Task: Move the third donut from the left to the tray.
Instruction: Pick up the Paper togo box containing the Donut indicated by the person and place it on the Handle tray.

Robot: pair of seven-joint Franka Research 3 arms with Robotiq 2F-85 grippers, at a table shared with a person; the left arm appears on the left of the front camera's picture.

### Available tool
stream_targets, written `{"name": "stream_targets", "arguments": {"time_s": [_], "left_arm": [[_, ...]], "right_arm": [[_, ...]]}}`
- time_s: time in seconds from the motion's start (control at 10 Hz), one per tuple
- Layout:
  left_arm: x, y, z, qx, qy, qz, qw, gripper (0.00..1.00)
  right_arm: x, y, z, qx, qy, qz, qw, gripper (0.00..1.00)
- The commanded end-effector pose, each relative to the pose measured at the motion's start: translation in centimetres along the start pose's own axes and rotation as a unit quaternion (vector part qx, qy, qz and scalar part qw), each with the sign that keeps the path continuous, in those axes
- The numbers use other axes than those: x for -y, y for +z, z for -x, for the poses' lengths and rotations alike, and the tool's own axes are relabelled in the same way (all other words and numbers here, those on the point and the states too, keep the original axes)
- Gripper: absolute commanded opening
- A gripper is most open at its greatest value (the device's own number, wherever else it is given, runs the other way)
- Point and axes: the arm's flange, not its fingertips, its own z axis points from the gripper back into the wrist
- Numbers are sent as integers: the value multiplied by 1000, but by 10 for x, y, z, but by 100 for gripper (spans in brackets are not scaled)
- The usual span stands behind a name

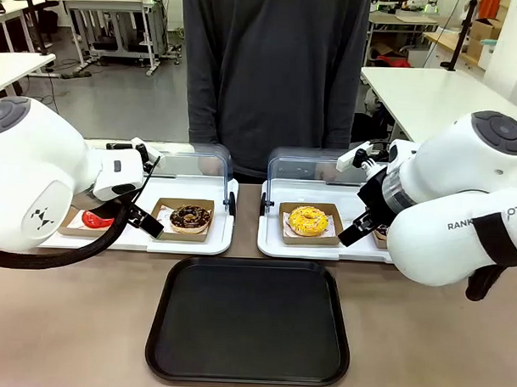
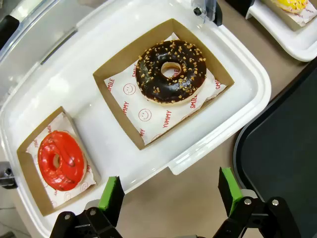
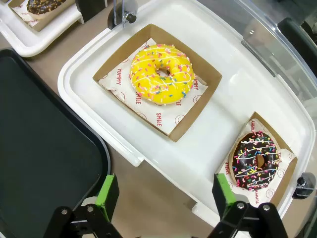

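Yellow donut [image 3: 161, 74] sits in its cardboard holder [image 3: 198, 116] on the white tray [image 3: 237, 99], untouched — right gripper [image 3: 165, 191] hangs wide open and empty just short of it. Looks like the approach step — next: pinch the holder, lift it over to the black tray [image 3: 44, 148].

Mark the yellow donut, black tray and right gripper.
yellow donut [image 3: 142, 80], right wrist view, glaze left of hole
black tray [image 1: 248, 320], front view, bare floor
right gripper [image 3: 164, 187], right wrist view, midway between fingertips

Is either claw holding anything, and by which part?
Nothing is held. The left claw and the right claw are open and empty; the yellow donut lies untouched in its holder.
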Motion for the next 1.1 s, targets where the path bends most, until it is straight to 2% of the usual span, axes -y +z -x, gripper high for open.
{"name": "stream_targets", "arguments": {"time_s": [0.0,0.3,0.4,0.7,0.8,1.0], "left_arm": [[0,0,0,0,0,0,1000,100],[0,0,0,0,0,0,1000,100],[-10,17,-15,8,-12,26,1000,100],[-64,85,-53,-2,-30,72,997,100],[-83,108,-58,-4,-58,107,993,100],[-138,145,-52,6,-116,200,973,100]], "right_arm": [[0,0,0,0,-2,0,1000,100],[0,0,0,0,0,0,1000,100],[12,21,-17,17,-4,0,1000,100],[64,98,-47,54,-29,-52,997,100],[84,121,-44,70,-34,-83,994,100],[141,164,-21,118,-29,-142,982,100]]}}
